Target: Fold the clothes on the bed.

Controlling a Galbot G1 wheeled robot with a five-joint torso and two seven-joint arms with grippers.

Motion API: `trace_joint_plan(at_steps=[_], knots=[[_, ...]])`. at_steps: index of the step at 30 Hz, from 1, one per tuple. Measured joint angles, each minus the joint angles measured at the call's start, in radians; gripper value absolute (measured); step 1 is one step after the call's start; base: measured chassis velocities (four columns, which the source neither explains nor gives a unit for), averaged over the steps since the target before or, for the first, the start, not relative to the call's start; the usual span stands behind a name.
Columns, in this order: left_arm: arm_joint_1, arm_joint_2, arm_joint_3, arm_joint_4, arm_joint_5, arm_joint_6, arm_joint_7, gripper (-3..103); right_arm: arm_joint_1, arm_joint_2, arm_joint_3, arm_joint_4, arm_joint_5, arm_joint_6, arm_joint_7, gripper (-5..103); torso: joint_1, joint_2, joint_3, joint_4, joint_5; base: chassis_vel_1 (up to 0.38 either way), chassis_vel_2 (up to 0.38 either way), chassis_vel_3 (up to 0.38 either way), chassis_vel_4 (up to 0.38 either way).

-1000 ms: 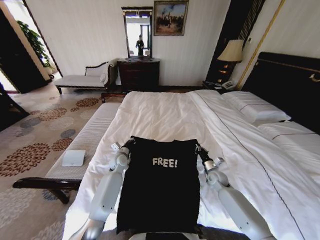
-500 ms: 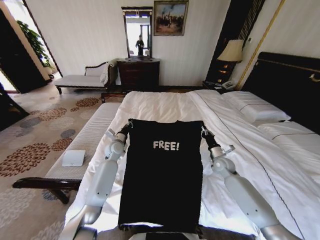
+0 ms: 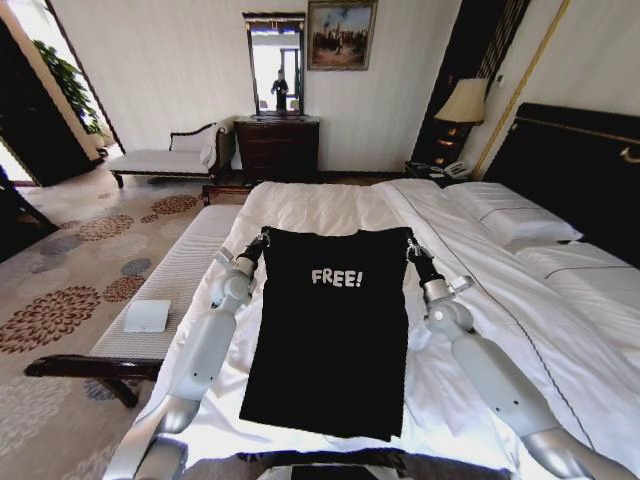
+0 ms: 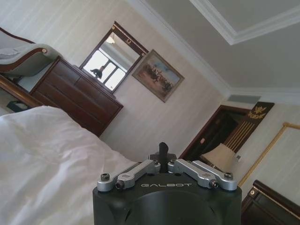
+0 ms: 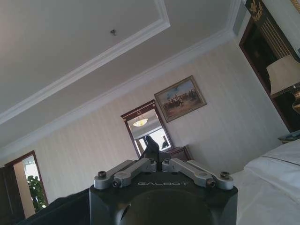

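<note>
The clothes (image 3: 330, 340), a black T-shirt with white "FREE!" lettering, hang stretched flat between my two arms over the bed (image 3: 330, 205). My left gripper (image 3: 262, 240) is shut on the shirt's upper left corner. My right gripper (image 3: 410, 246) is shut on the upper right corner. The lower hem drapes toward the near edge of the mattress. In the left wrist view the left gripper (image 4: 162, 151) pinches a small black fold of cloth. The right wrist view shows the right gripper (image 5: 151, 149) closed on black cloth, with more of the shirt (image 5: 51, 211) sagging beside it.
A pale upholstered bench (image 3: 180, 270) runs along the bed's left side, with a white flat object (image 3: 147, 316) lying on it. Pillows (image 3: 505, 215) and a dark headboard (image 3: 580, 170) stand at the right. A dresser (image 3: 278, 148) and a lamp (image 3: 462, 102) line the far wall.
Both grippers have carried the shirt's top edge up and farther out over the bed. The lettering sits higher, and the arms are more extended.
</note>
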Motion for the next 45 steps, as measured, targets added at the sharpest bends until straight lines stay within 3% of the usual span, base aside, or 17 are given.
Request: trace_joint_plan(at_steps=[15,23,28,33,45], knots=[[-0.078,-0.073,-0.015,0.095,0.034,-0.017,-0.005,2,0.153,0.015,-0.127,-0.1,0.003,0.012,-0.002,0,0.0,0.0,0.0,0.0003,0.0,0.0,0.0,0.0,0.0],[-0.076,-0.06,-0.016,0.089,0.034,-0.02,-0.004,2,0.145,0.018,-0.138,-0.098,-0.002,0.013,-0.001,0,0.0,0.0,0.0,0.0001,0.0001,0.0,0.0,0.0,0.0],[0.027,-0.029,-0.017,0.011,0.034,-0.019,-0.011,2,0.042,-0.001,-0.1,-0.042,-0.004,0.01,0.041,0,0.0,0.0,0.0,0.0003,-0.0002,0.0,0.0,0.0,0.0],[0.213,0.028,-0.032,-0.104,0.038,-0.015,-0.02,2,-0.151,-0.035,-0.059,0.046,-0.066,-0.003,0.093,0,0.0,0.0,0.0,-0.0003,0.0,0.0,0.0,0.0,0.0],[0.505,0.042,-0.082,-0.32,0.083,-0.011,-0.07,2,-0.406,-0.031,-0.011,0.225,-0.151,-0.009,0.22,0,0.0,0.0,0.0,0.0,-0.0001,0.0,0.0,0.0,0.0]])
